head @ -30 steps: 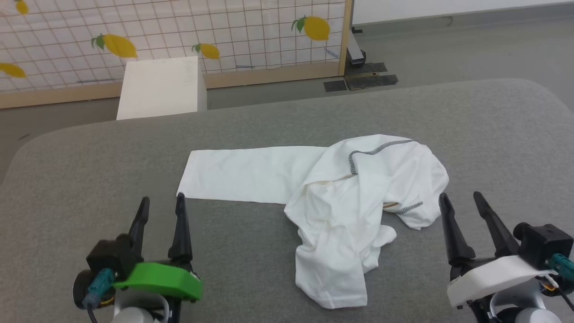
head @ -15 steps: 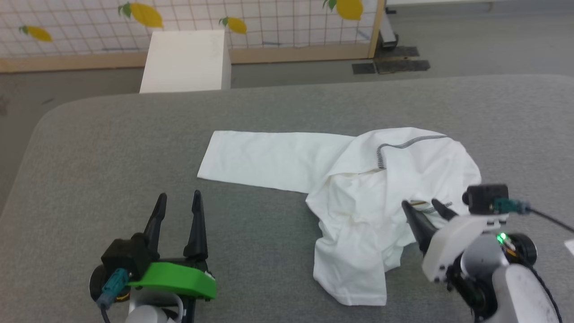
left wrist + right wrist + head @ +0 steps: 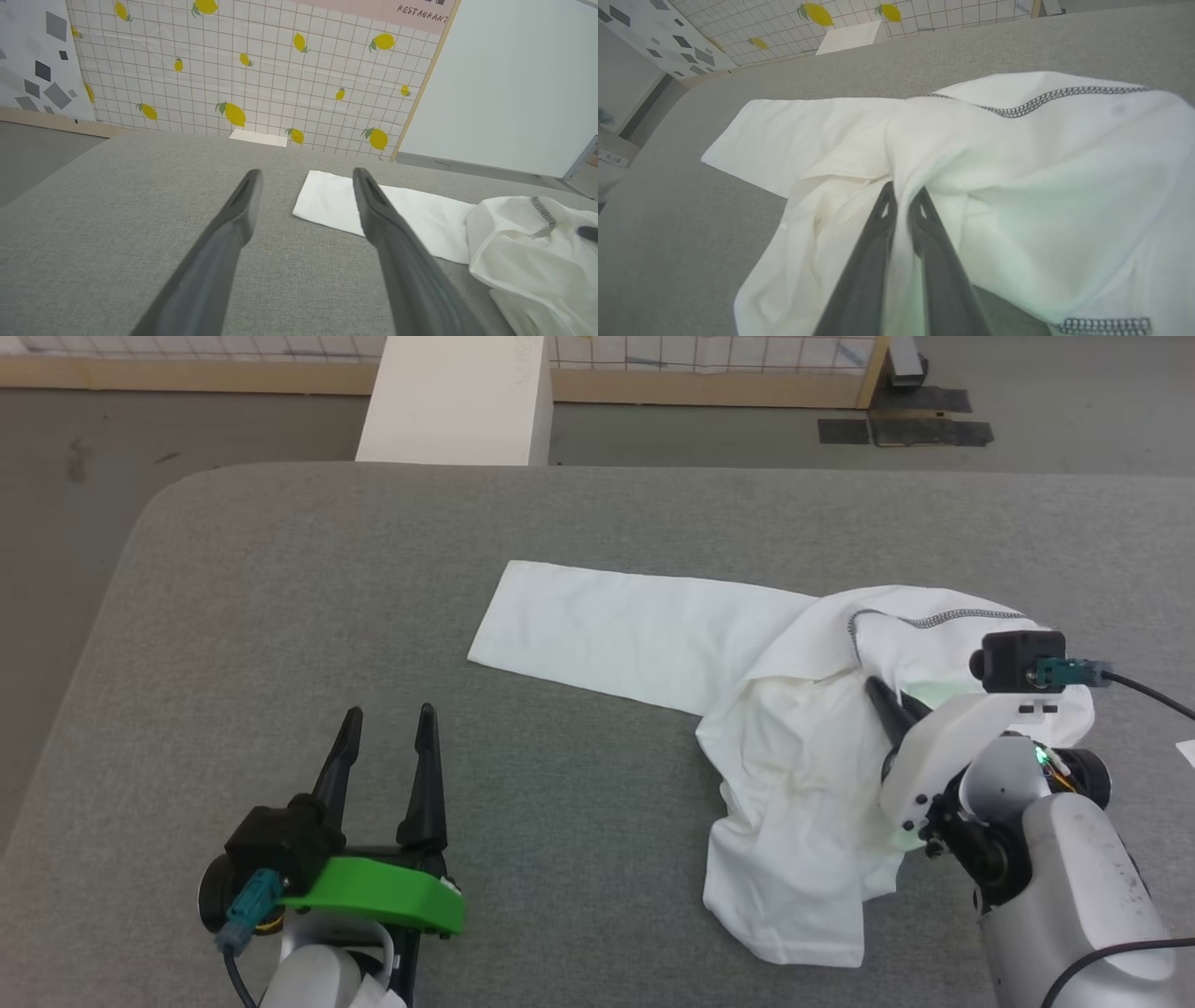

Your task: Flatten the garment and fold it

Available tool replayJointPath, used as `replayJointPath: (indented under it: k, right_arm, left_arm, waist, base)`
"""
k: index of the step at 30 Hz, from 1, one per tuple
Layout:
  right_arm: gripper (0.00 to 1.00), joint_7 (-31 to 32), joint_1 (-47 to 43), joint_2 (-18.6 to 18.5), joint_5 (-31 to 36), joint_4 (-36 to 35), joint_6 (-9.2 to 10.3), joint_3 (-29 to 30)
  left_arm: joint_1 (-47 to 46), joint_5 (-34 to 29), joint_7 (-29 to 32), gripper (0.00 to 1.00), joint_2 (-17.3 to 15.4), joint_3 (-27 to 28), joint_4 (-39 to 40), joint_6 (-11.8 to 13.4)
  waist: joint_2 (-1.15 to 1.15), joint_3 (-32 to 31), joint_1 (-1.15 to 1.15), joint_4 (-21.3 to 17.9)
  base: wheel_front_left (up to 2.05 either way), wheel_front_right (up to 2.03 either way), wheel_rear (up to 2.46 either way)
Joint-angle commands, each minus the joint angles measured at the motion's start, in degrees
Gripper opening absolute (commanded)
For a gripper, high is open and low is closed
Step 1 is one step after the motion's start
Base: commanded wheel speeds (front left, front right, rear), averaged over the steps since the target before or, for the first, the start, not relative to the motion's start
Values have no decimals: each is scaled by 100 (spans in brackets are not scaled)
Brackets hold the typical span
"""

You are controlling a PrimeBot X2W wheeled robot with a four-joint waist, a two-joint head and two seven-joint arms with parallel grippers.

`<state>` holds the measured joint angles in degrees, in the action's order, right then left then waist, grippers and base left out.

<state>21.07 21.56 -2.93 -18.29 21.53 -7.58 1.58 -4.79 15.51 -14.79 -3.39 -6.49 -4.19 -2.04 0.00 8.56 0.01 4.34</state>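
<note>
Right wrist view: right gripper (image 3: 903, 191) seemingly pinches a fold of the garment (image 3: 1017, 163); left gripper (image 3: 389, 712) gapes empty.

Noted right end effector (image 3: 903, 191) nipped tight on a raised fold of the garment (image 3: 1017, 186), cloth between both fingers (image 3: 868, 261). Saw grey-stitched seam (image 3: 1041, 99) along far side, sleeve (image 3: 784, 140) flat to the left on grey surface (image 3: 682, 242). Spotted white box (image 3: 850, 37) beyond far edge.

One garment (image 3: 803, 775) lies on one grey table (image 3: 280, 616). There are two grippers: the left gripper (image 3: 389, 709) near left, the right gripper (image 3: 887, 695) at right. One white box (image 3: 457, 401) stands beyond the table, and two dark floor plates (image 3: 929, 429) lie far right.
</note>
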Motion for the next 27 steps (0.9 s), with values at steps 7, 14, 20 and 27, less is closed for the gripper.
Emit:
replayJointPath:
  k: [7, 14, 20, 27]
  right_arm:
    - [0, -283, 54, 5, -449, -718, 9, -1651]
    - [0, 287, -617, 5, -845, -1086, 9, -3712]
    - [100, 663, -1071, 5, -816, -1097, 9, -3794]
    - [100, 709, -1826, -71, -520, -2363, 9, -2408]
  left_arm:
    - [-4, -99, -20, 100, 40, 62, -86, -77]
    - [42, -112, -20, 100, 46, 73, -138, -132]
    - [102, -105, -20, 100, 49, 49, -183, -178]
    - [305, -133, -20, 100, 50, 129, -205, -196]
  waist:
    - [0, -177, -1, 22]
    - [0, -341, -1, -9]
    - [0, -463, -1, -14]
    - [0, -700, -1, -135]
  base:
    - [0, 0, 0]
    - [0, 0, 0]
    - [0, 0, 0]
    - [0, 0, 0]
